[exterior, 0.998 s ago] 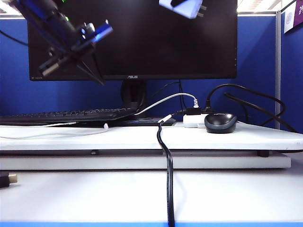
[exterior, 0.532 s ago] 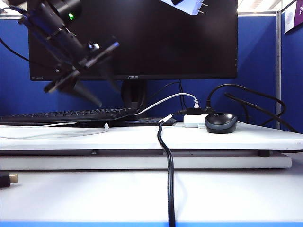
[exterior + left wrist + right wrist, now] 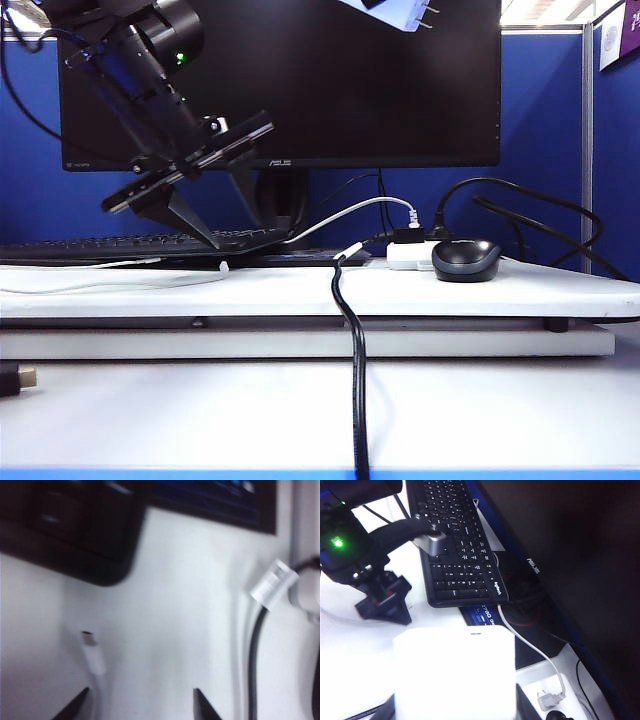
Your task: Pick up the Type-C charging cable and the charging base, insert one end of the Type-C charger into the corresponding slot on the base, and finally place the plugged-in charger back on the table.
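Observation:
The Type-C charging cable [image 3: 110, 283] lies along the left of the table [image 3: 480, 292], its white plug [image 3: 224, 267] near the keyboard. My left gripper [image 3: 238, 235] hangs open just above that plug. In the left wrist view the plug [image 3: 93, 654] lies close to one fingertip [image 3: 80, 696] of the left gripper [image 3: 140, 696], which holds nothing. The charging base [image 3: 392, 12] is held high in front of the monitor, prongs pointing right. In the right wrist view my right gripper [image 3: 455, 707] is shut on the charging base [image 3: 454, 672], whose slot [image 3: 476, 633] faces away from it.
A black keyboard [image 3: 130, 243] and monitor [image 3: 300, 80] stand behind the cable. A thick black cable [image 3: 352, 350] runs down over the table's front edge. A small white box with black plugs [image 3: 408, 255] and a dark mouse [image 3: 466, 260] sit right of centre.
The left arm has come down and to the right, toward the cable's plug, and its jaws have opened. The right gripper and the base have stayed nearly still.

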`<state>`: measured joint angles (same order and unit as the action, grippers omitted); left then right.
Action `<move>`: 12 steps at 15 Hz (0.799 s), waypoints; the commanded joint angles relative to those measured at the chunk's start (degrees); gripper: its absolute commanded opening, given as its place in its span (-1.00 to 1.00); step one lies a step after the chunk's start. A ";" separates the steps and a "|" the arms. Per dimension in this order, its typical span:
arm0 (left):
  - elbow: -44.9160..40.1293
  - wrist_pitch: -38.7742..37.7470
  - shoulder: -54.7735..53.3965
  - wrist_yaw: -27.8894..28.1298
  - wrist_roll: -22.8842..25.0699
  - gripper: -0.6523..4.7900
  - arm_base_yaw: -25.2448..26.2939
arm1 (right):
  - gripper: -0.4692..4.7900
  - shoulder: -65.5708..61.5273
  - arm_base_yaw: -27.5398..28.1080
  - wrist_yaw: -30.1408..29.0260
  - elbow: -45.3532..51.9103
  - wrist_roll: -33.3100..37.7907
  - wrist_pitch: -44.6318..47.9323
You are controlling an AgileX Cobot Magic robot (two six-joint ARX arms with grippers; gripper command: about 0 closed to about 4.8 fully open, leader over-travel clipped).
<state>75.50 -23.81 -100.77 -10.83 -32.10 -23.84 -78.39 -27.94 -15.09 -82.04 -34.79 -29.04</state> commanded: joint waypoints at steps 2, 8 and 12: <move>0.17 0.59 -0.72 2.58 -2.64 0.24 -0.04 | -0.82 0.55 -0.09 -0.50 -0.33 0.31 0.94; 0.20 1.18 -3.08 2.73 -3.54 0.23 -0.07 | -0.82 0.59 -0.09 -0.50 -0.33 0.31 0.92; 0.20 2.73 -4.24 3.61 -4.00 0.22 -0.07 | -0.82 0.59 -0.09 -0.50 -0.33 0.31 0.90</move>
<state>75.55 -22.02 -104.75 -7.90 -35.70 -23.84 -78.32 -27.94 -15.18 -82.02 -34.76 -29.45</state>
